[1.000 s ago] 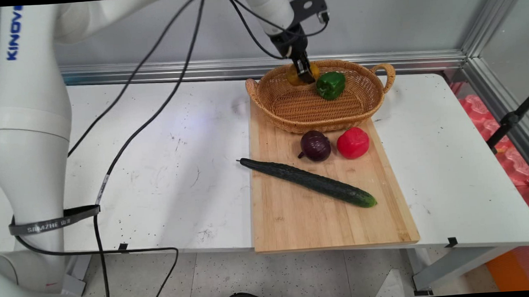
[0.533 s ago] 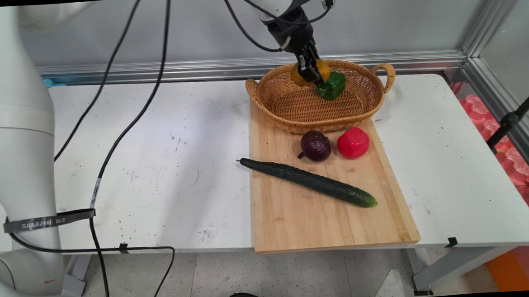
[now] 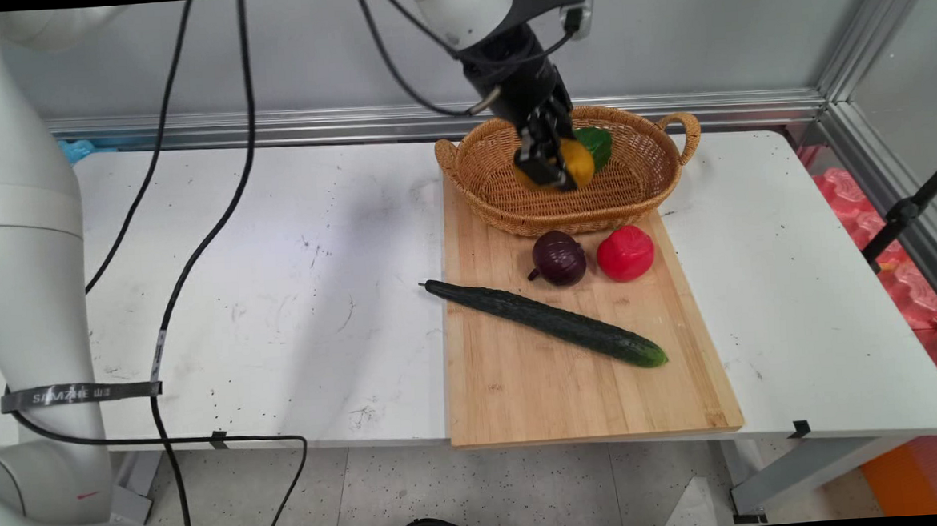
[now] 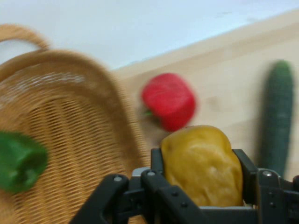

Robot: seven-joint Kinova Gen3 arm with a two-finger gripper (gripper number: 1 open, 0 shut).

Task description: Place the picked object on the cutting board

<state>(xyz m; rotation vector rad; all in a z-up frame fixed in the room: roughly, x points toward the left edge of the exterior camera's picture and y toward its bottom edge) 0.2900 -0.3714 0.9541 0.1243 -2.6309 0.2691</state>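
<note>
I take the cutting board (image 3: 570, 370) as my landmark. On it lies the cucumber (image 3: 548, 323), slanting from its left edge toward the middle; just behind sit the purple onion (image 3: 558, 258) and, to its right, the red pepper (image 3: 625, 252). The wicker basket (image 3: 497, 201) rests on the board's far end, a green pepper (image 3: 597, 144) inside. My claw (image 3: 550, 166) hangs above the basket's hollow, clamped on a yellow pepper (image 4: 202, 164), held clear of the weave.

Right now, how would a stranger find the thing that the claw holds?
Look at the wicker basket at the far end of the wooden board. Just above it, the black claw grips a yellow pepper, the only vegetable lifted off any surface; its green neighbour lies inside.
</note>
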